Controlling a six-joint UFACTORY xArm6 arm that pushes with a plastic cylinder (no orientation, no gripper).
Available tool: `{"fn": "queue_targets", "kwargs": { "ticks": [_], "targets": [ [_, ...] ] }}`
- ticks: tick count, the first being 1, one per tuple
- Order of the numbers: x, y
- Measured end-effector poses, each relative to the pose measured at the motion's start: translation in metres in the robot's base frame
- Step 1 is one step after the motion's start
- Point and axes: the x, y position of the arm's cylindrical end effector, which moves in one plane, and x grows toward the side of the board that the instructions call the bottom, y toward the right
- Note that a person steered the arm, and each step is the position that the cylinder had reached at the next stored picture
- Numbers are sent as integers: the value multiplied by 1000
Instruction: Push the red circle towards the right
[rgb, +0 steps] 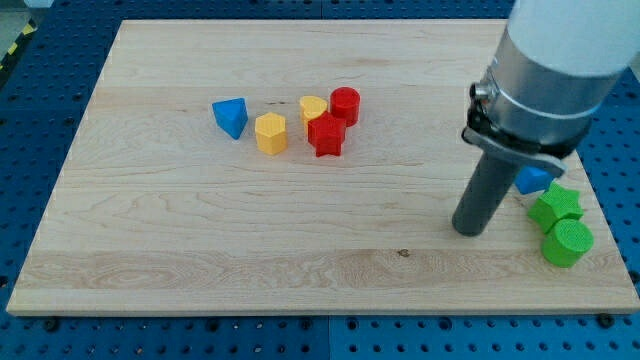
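Note:
The red circle (345, 104) stands on the wooden board (200, 240) just above centre. It touches a red star (326, 135) at its lower left and a yellow heart (312, 108) at its left. My tip (467, 229) rests on the board far to the lower right of the red circle, well apart from it. The arm's grey body fills the view's top right corner.
A yellow hexagon (270, 133) and a blue triangle (231, 117) lie left of the red cluster. Right of my tip sit a blue block (531, 180), partly hidden by the arm, a green star (555, 207) and a green circle (567, 243) near the board's right edge.

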Motion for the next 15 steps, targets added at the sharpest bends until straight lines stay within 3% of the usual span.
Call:
{"fn": "queue_targets", "kwargs": {
  "ticks": [2, 3, 9, 11, 15],
  "targets": [
    [-63, -4],
    [-83, -38],
    [-132, -159],
    [-169, -159],
    [-169, -122]
  ]
}}
